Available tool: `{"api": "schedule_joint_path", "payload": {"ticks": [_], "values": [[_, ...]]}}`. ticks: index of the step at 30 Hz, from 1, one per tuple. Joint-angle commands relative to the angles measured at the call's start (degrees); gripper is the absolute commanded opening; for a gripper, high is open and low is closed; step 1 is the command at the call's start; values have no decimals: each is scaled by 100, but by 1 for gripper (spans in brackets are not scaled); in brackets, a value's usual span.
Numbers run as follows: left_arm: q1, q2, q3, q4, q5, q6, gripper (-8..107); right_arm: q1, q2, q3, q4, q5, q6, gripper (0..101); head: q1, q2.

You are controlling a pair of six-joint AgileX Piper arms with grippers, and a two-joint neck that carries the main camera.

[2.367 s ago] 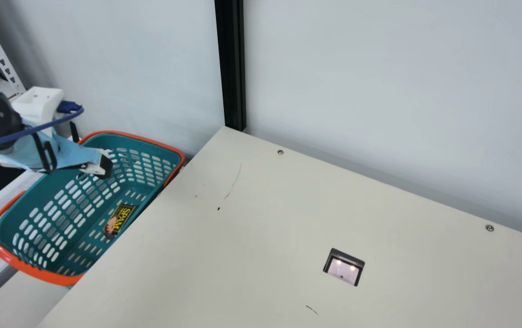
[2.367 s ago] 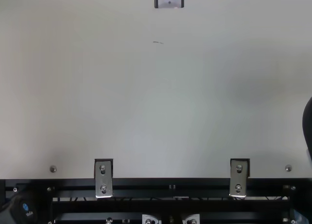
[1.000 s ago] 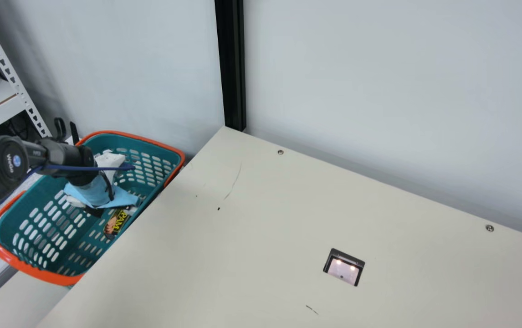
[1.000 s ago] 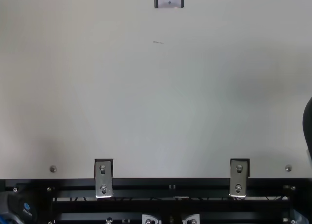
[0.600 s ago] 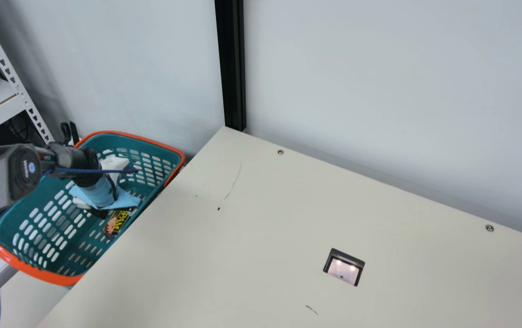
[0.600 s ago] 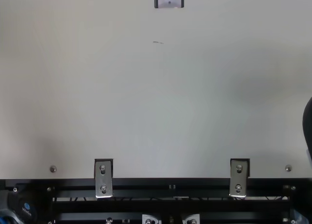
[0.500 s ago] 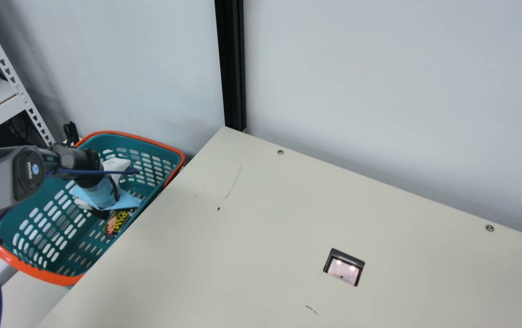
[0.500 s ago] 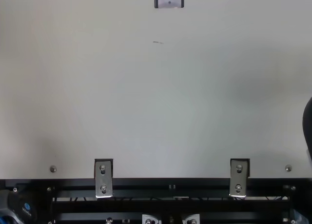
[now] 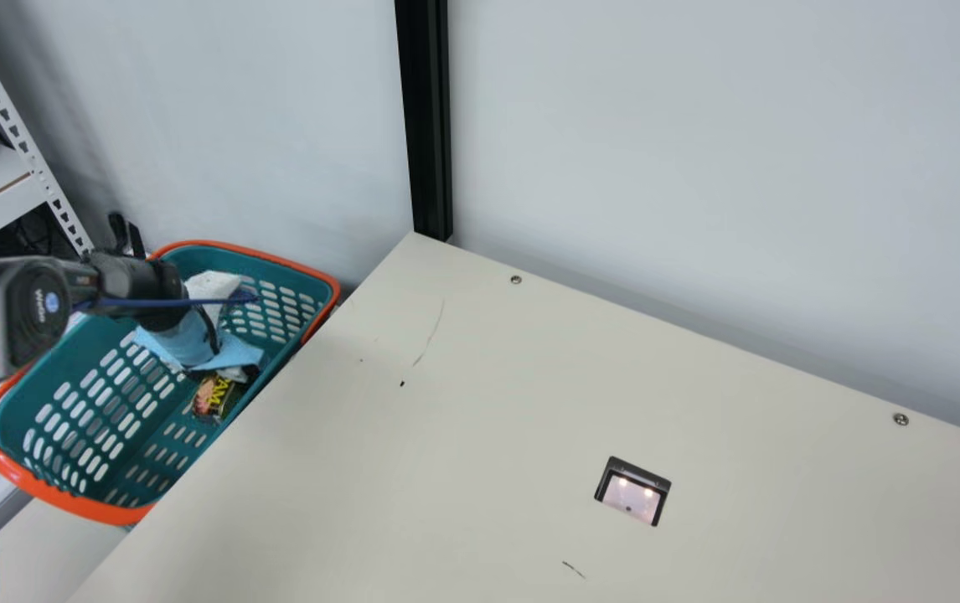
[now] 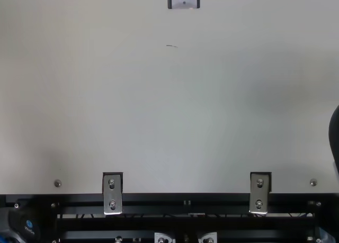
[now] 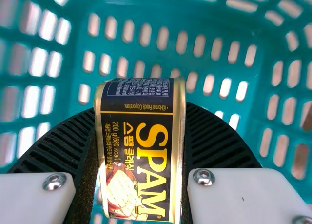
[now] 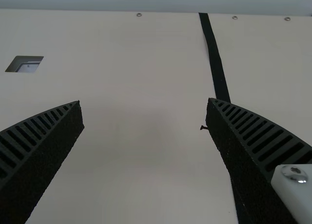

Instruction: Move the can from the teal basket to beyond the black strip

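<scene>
In the main view my left gripper (image 9: 216, 377) is down inside the teal basket (image 9: 124, 368), its fingers mostly hidden by the blue-wrapped wrist. The dark can (image 9: 214, 398) with yellow lettering is right at it. In the left wrist view my left gripper (image 11: 139, 151) is shut on the can (image 11: 139, 160), one ribbed finger against each side, with the perforated basket wall behind. The right wrist view has my right gripper (image 12: 145, 112) wide open above the cream table, nothing between its fingers. The black strip (image 12: 214, 58) runs along the table there, partly behind one finger.
The cream table (image 9: 480, 402) lies beside the basket in the main view, with a rectangular cutout (image 9: 632, 492) in it. A black post (image 9: 425, 117) stands at the table's far corner, and a white shelf rack (image 9: 19, 134) is at the left.
My left arm came down into the basket from above it. In the last half second the left wrist rose slightly, and the can shifted a little upward in the main view with it.
</scene>
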Motion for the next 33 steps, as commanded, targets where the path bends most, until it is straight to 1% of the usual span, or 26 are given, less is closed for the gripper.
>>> {"api": "schedule_joint_path", "payload": {"ticks": [1, 8, 13, 16, 19, 22, 25, 28, 33], "values": [[27, -544, 267, -125, -163, 89, 10, 0, 0, 0, 0, 0, 0, 101, -300, 70], [103, -1933, 1037, -649, -592, 440, 10, 0, 0, 0, 0, 0, 0, 101, -300, 70], [121, -2910, 1492, -955, -808, 576, 10, 0, 0, 0, 0, 0, 0, 101, -300, 70], [116, -3465, 1708, -1062, -874, 545, 10, 0, 0, 0, 0, 0, 0, 101, -300, 70], [97, -3963, 1857, -1145, -804, 454, 10, 0, 0, 0, 0, 0, 0, 101, -300, 70], [62, -4414, 1967, -1207, -603, 338, 10, 0, 0, 0, 0, 0, 0, 101, -300, 70], [11, -4821, 2033, -1349, -197, 294, 10, 0, 0, 0, 0, 0, 0, 101, -300, 70], [-41, -5201, 2087, -1505, 295, 312, 10, 0, 0, 0, 0, 0, 0, 101, -300, 70], [-100, -5731, 2083, -1739, 1282, 314, 10, 0, 0, 0, 0, 0, 0, 101, -300, 70]]}}
